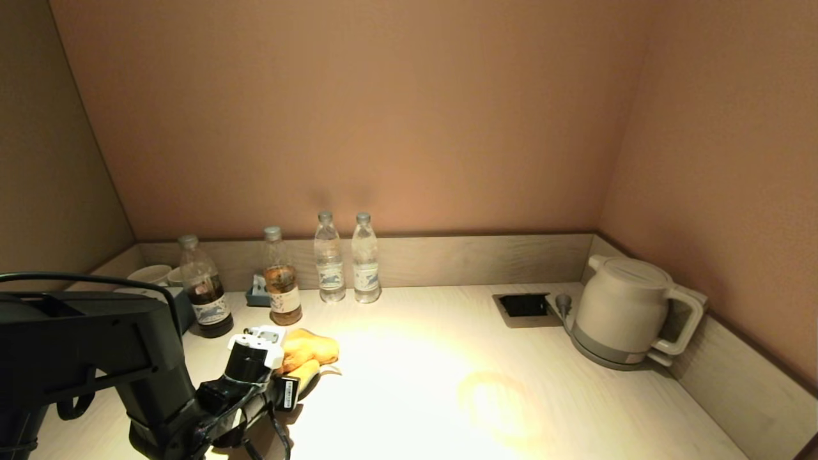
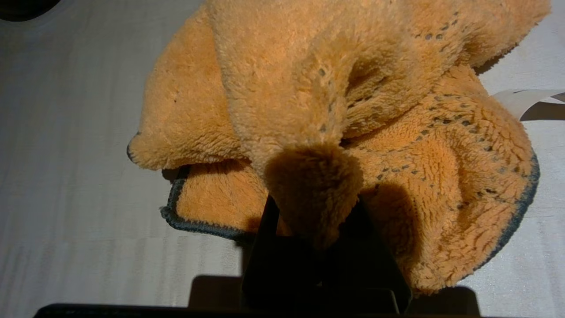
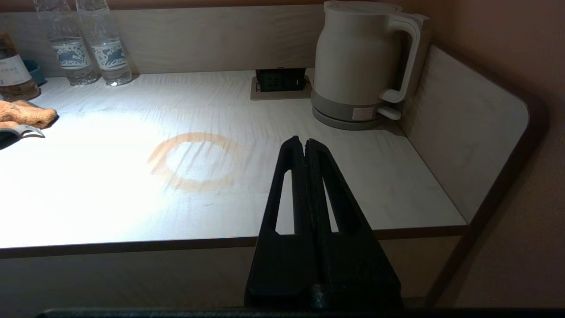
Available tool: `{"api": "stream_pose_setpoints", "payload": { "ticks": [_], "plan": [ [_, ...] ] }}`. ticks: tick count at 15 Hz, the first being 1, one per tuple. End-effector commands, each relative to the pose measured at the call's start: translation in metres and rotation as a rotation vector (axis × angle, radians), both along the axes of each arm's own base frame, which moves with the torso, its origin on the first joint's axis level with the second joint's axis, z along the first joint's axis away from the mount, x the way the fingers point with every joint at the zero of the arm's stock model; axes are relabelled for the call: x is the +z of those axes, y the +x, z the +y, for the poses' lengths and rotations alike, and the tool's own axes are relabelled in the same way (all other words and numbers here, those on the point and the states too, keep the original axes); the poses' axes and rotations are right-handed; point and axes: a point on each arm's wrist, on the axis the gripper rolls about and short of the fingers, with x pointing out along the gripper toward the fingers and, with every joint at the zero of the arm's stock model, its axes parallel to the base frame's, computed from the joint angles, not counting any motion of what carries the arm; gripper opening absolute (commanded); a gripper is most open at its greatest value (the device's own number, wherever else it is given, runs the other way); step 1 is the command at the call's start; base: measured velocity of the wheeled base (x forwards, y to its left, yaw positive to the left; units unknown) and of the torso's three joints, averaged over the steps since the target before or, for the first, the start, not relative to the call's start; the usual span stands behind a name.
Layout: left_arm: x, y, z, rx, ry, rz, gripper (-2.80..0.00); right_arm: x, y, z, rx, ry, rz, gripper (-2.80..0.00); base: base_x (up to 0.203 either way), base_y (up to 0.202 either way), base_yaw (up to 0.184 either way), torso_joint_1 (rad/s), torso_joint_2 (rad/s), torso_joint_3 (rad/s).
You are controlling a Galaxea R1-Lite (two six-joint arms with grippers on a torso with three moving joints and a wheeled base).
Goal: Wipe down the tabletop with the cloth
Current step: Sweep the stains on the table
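An orange fluffy cloth [image 1: 311, 350] with a dark hem lies bunched on the pale wooden tabletop [image 1: 415, 345], at the left by the bottles. My left gripper [image 1: 299, 375] is shut on a raised fold of it; the left wrist view shows the fold [image 2: 353, 110] pinched between the dark fingers [image 2: 260, 247] of that gripper [image 2: 313, 205]. A brownish ring stain [image 1: 498, 399] marks the table's middle right and also shows in the right wrist view [image 3: 194, 161]. My right gripper [image 3: 305, 142] is shut and empty, parked off the table's front edge.
A white kettle [image 1: 623, 313] stands at the back right beside a recessed socket [image 1: 524, 305]. Two water bottles [image 1: 347, 259], a tea bottle [image 1: 281, 278] and a dark bottle [image 1: 203, 287] stand at the back left, with cups [image 1: 150, 276]. Low wooden upstands [image 1: 479, 259] border the table.
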Motion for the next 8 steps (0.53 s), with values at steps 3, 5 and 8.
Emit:
{"api": "stream_pose_setpoints", "payload": {
  "ticks": [3,5,8],
  "plan": [
    [0.014,-0.017,0.011,0.029,0.017,0.006,-2.8,0.0,0.0,0.0,0.0,0.0,-0.001,-2.8,0.0,0.0,0.0,0.0,0.0,0.0],
    [0.017,-0.021,0.013,0.034,0.025,0.008,-2.8,0.0,0.0,0.0,0.0,0.0,-0.001,-2.8,0.0,0.0,0.0,0.0,0.0,0.0],
    [0.014,-0.05,0.019,0.036,0.037,0.078,-2.8,0.0,0.0,0.0,0.0,0.0,-0.001,-2.8,0.0,0.0,0.0,0.0,0.0,0.0]
  ]
}}
